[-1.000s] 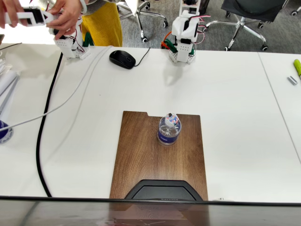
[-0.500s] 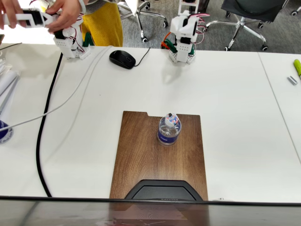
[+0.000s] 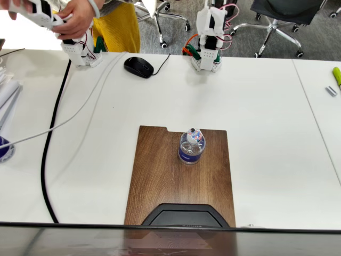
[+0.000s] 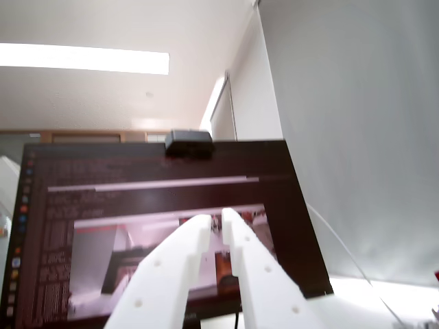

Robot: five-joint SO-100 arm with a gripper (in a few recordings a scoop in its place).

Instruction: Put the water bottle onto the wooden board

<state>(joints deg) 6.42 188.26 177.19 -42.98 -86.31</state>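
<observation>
Your small clear plastic water bottle [image 3: 192, 146] with its dark blue label band stands upright on the large dark brown wooden board [image 3: 160, 176], in the board's far half and a little right of its middle as the fixed view shows it. The board lies flat on the white table [image 3: 266, 117]. Your white arm [image 3: 209, 37] is folded up at the table's far edge, well apart from the bottle, just right of a black computer mouse [image 3: 138, 66]. In the wrist view your white two-finger gripper [image 4: 216, 221] points up off the table, its fingertips almost together with a thin gap, holding nothing.
</observation>
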